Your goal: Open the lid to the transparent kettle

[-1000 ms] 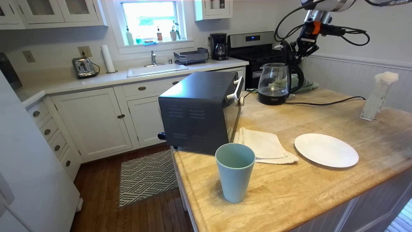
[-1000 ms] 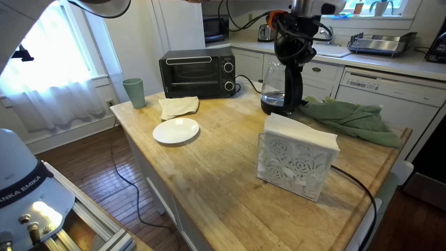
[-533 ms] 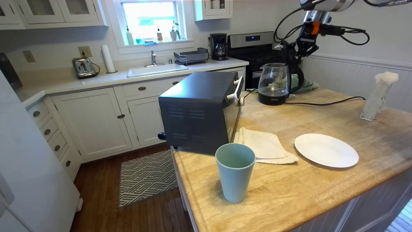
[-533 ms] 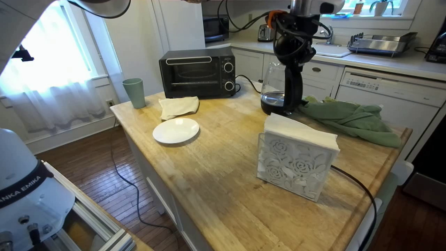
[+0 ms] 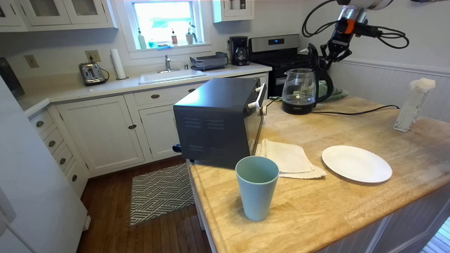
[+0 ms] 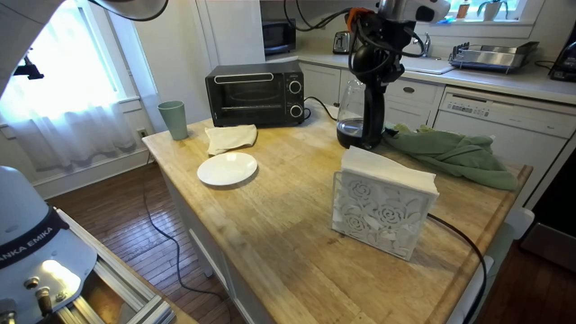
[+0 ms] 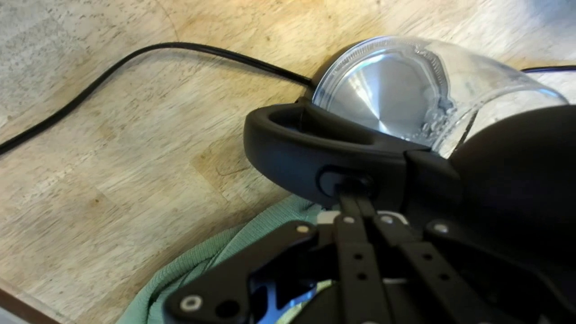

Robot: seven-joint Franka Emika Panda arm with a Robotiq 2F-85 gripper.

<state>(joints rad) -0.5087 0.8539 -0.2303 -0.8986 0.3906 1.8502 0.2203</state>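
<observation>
Robotiq gripper (image 7: 356, 193) has shifted slightly right, in an exterior view, away from the raised black lid (image 5: 313, 55).
Clenched, its 2 fingertips (image 7: 347, 203) together, it points at the oval button (image 7: 327, 181) on the black handle (image 7: 288, 150); whether it touches cannot be told. Hinged open, the lid stands upright above the handle of the glass electric kettle (image 5: 299, 84), which sits far across the wooden countertop (image 5: 351, 207), right of the toaster oven (image 5: 214, 123) and left of a green towel (image 6: 454, 155).
</observation>
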